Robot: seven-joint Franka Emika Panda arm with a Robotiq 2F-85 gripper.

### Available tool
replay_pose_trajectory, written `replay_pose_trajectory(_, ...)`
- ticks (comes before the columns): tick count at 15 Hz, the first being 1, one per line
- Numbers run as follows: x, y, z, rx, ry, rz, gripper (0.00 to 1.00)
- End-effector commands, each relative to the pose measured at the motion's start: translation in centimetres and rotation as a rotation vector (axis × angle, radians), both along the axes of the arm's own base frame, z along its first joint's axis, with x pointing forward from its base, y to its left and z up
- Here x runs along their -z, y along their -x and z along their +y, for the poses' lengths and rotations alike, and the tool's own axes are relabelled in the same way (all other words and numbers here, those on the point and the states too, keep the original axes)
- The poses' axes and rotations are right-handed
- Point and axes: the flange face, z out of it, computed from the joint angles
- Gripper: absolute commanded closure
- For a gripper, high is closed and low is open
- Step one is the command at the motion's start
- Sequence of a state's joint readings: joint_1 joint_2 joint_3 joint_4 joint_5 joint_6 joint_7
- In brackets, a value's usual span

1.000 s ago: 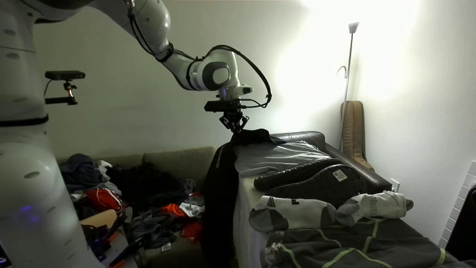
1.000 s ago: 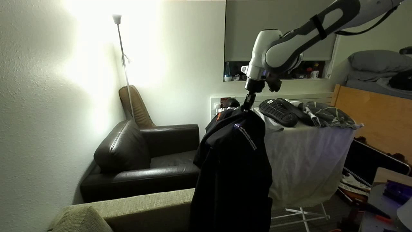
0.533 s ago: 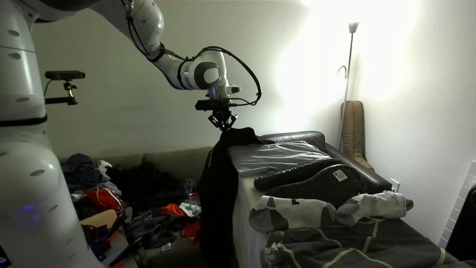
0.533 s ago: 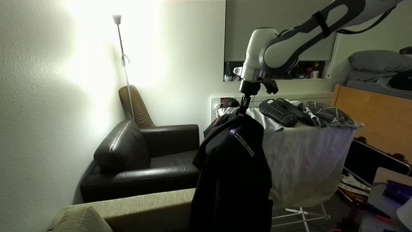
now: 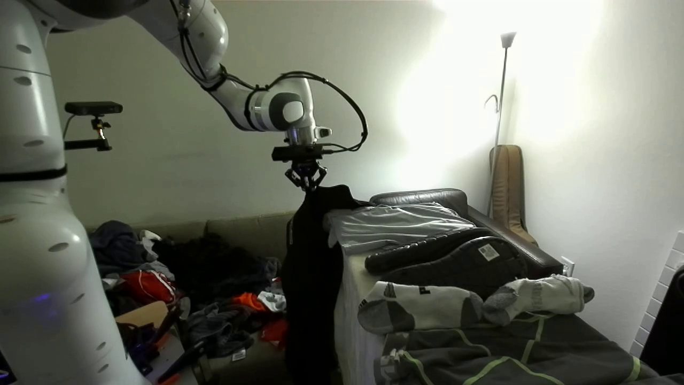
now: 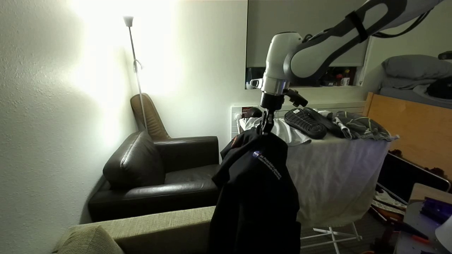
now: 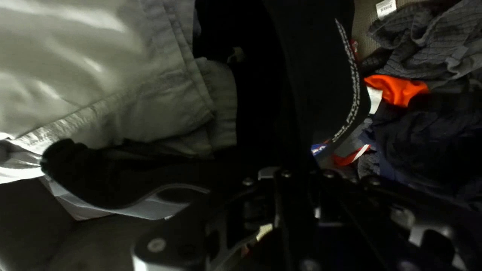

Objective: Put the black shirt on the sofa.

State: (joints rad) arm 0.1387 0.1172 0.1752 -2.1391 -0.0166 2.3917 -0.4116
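The black shirt [image 5: 312, 283] hangs long and limp from my gripper [image 5: 308, 187], which is shut on its upper part. White lettering shows on the shirt's chest [image 6: 265, 165] in an exterior view. One fold of it reaches over the grey garment at the stack's corner, and the rest drops down the stack's side. The olive-grey sofa [image 5: 256, 230] lies behind and to the left in that view, and its arm [image 6: 155, 222] shows beside the shirt. Dark cloth runs up to the fingers in the wrist view; the fingertips [image 7: 290, 175] blend into it.
A white-sheeted rack [image 6: 339, 176] carries the grey garment [image 5: 395, 227], black slippers [image 5: 454, 262], and grey-white socks [image 5: 422, 307], close beside the hanging shirt. Mixed clothes [image 5: 214, 267] are heaped on the sofa. A dark leather armchair [image 6: 187, 187] and a floor lamp [image 6: 136, 70] stand beyond.
In an exterior view my gripper has moved left, away from the rack, drawing the shirt with it. More of the grey garment is uncovered. The grip looks the same.
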Motion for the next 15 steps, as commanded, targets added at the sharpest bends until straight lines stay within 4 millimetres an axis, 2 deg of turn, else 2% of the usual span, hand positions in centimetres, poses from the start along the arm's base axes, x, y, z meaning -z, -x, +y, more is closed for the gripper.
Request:
replay_pose_trajectory(1,-0.1,2.2,0.6,-0.121,0.03,0.008,0.98)
replay_pose_trajectory(9,1.2,4.1,3.2,-0.334,0.031,0.033,0.98)
replay_pose_trajectory(15,1.4,5.5,6.8,-0.448,0.016,0.039,0.98)
